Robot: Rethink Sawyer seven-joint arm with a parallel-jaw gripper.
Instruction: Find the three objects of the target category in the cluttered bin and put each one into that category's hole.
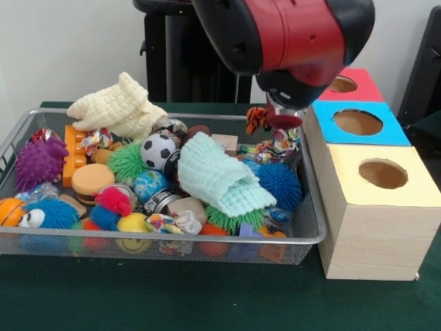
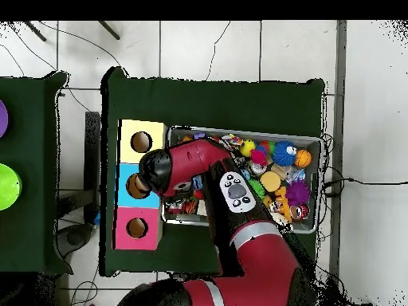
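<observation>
Tiger plush (image 1: pixel 258 118), orange with black stripes, hangs just left of the gripper (image 1: pixel 281 118) above the far right corner of the wire-mesh bin (image 1: pixel 172 238). It looks lifted clear of the clutter, touching or pinned at the gripper's tip. The arm's bulky red and black wrist (image 1: pixel 289 41) covers the fingers, so I cannot tell how far apart they are, nor confirm the hold.

Bin sits on the green table (image 1: pixel 207 303), full. Contents noted: pale yellow cloth (image 1: pixel 117 105) at the far left, mint green cloth (image 1: pixel 224 179) draped over the middle, purple spiky ball (image 1: pixel 38 162) by the left wall, small soccer ball (image 1: pixel 158 150), blue spiky ball (image 1: pixel 279 185) at the right, blue fuzzy toy with googly eyes (image 1: pixel 47 215) at the near left.

Wooden box (image 1: pixel 372 238) stands just beside the bin's right wall. Three round openings in a row: yellow panel (image 1: pixel 383 174) nearest the camera, blue panel (image 1: pixel 358 123) in the middle, red-panelled hole (image 1: pixel 342 84) farthest. Tiger is near the red end, not over it.

Overhead view: arm (image 2: pixel 239 231) reaches from the bottom across the bin (image 2: pixel 315 143), its wrist end over the box's side.
</observation>
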